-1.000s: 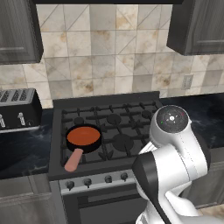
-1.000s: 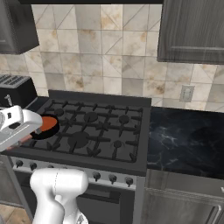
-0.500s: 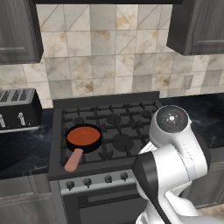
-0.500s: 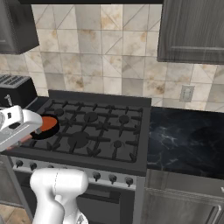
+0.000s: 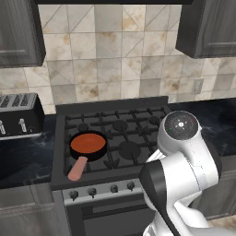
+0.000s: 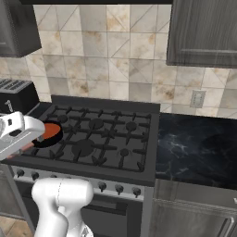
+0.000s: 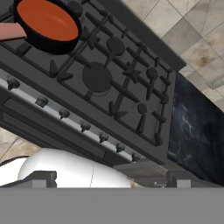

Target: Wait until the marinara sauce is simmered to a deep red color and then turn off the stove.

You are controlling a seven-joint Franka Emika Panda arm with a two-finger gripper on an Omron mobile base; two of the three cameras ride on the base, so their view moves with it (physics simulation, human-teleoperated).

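The marinara sauce (image 5: 88, 143) in its black skillet (image 5: 87, 152) on the stove's (image 5: 120, 133) front-left burner looks orange-red, so I judge the knobs (image 7: 64, 113) untouched; my fingers' state I cannot tell.

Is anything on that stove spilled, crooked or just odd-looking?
Nothing stands out. The marinara sauce lies flat and orange-red inside the skillet, which sits level on the front left grate of the stove, its handle pointing toward the knobs. No drips show on the grates or the counter.
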